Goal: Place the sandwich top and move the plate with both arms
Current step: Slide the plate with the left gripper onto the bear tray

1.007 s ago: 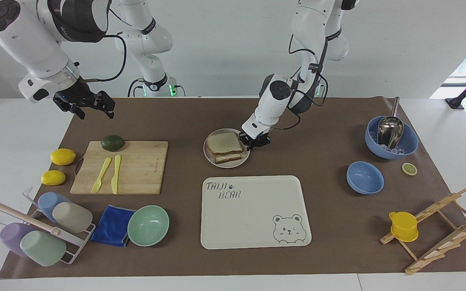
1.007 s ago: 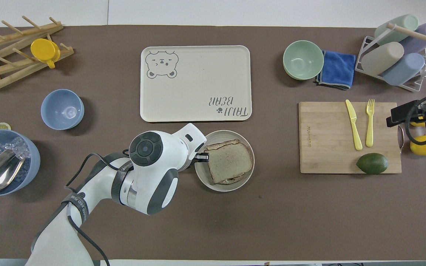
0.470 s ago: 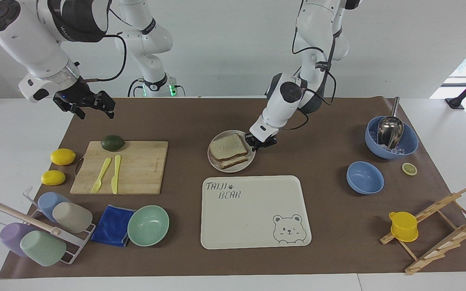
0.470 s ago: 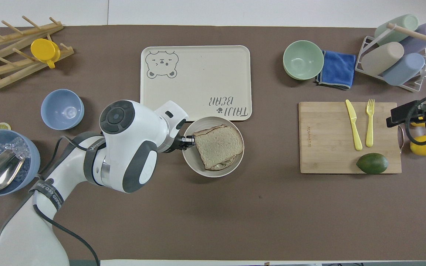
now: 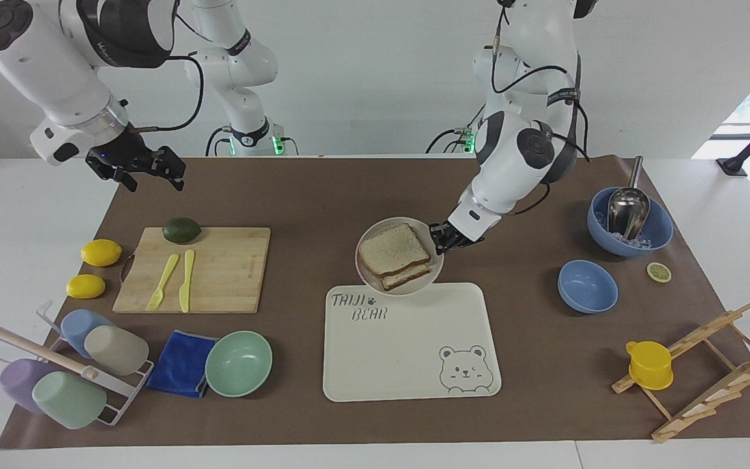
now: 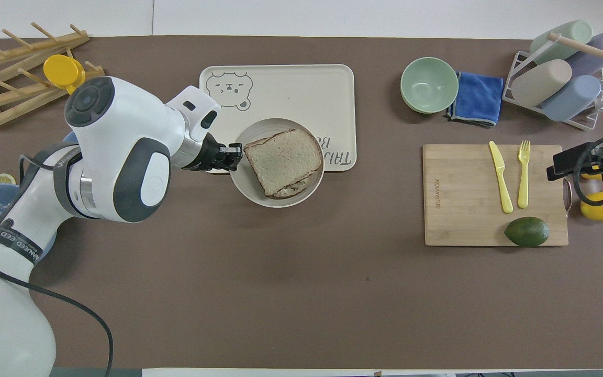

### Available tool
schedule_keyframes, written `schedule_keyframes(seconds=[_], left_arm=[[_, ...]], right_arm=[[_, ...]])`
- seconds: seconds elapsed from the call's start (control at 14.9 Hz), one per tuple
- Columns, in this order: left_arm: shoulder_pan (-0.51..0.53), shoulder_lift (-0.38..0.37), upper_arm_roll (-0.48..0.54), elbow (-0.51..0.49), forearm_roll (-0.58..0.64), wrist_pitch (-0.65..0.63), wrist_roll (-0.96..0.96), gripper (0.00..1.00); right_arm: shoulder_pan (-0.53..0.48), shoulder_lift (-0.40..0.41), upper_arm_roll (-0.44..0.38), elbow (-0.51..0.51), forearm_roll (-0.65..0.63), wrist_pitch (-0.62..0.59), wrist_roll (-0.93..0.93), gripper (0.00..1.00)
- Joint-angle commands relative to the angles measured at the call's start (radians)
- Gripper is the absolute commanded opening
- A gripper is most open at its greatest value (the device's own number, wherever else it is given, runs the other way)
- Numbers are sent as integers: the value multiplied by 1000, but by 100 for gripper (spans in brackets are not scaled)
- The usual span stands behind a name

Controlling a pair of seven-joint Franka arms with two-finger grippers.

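Observation:
The sandwich top (image 5: pixel 393 248) (image 6: pixel 282 161), a pale brown bread slice, lies on the lower slice on the round cream plate (image 5: pixel 371 281) (image 6: pixel 249 192). My left gripper (image 5: pixel 441 238) (image 6: pixel 234 155) is shut on the plate's rim and holds the plate in the air, tilted, over the edge of the bear tray (image 5: pixel 410 352) (image 6: pixel 280 86) that is nearer to the robots. My right gripper (image 5: pixel 147 170) (image 6: pixel 579 162) waits in the air over the right arm's end of the table, near the cutting board, fingers apart and empty.
A cutting board (image 5: pixel 219 273) with a yellow fork, a yellow knife and a green avocado (image 5: pixel 181 230) lies toward the right arm's end, two lemons beside it. A mint bowl (image 5: pixel 238 363), a blue cloth and a cup rack stand there too. Two blue bowls (image 5: pixel 586 285) and a wooden rack stand toward the left arm's end.
My left gripper has lifted the plate with the sandwich off the table and carried it away from the robots, over the tray's edge. The right arm has not moved.

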Motion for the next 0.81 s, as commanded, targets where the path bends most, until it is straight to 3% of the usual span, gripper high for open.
schedule_keyframes(seconds=[0.0,0.07,0.2,0.74], left_arm=[[55,192,-4,264,-42,-100,19,0],[67,254,-4,352,-53,-120,19,0],[86,305,-4,403,-60,-116,20,0],[80,342,-6,339,-60,62,143,0]], right_arm=[[-2,-10,0,-6,-2,-12,-2,100],[-2,-12,0,-6,-2,-12,-2,100],[-2,-12,0,-6,-2,-12,-2,100],[-2,-10,0,-6,-2,-12,-2,100]])
